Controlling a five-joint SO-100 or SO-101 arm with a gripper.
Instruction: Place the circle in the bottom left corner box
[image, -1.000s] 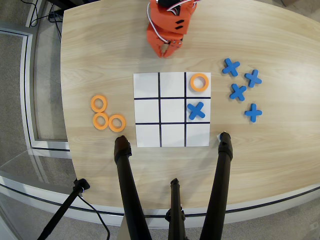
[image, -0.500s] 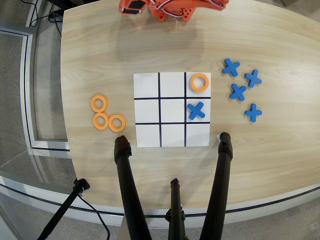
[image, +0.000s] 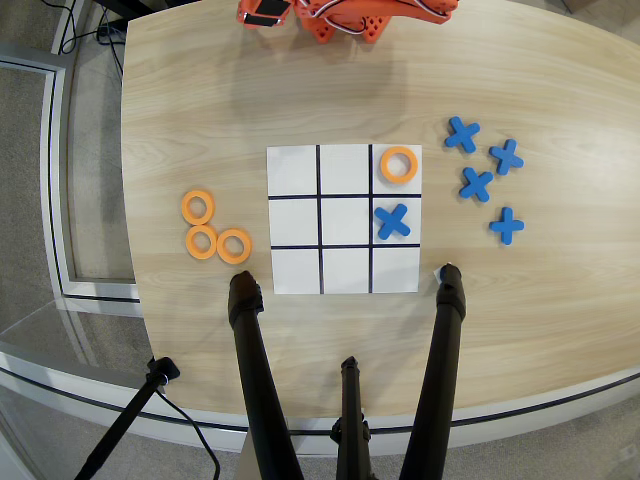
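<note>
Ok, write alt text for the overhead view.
A paper three-by-three grid lies on a wooden table, with one orange ring in its top right cell and a blue cross just below. Three orange rings lie left, four blue crosses right; the orange arm is folded at the top edge.

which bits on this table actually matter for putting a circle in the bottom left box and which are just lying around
For the job:
- three loose orange rings left of the grid
- bottom left cell, bare
- orange arm at the top edge; gripper state unclear

Lying about:
- ring already in the top right cell
- blue cross in the grid
- four blue crosses at right
- black tripod legs
</note>
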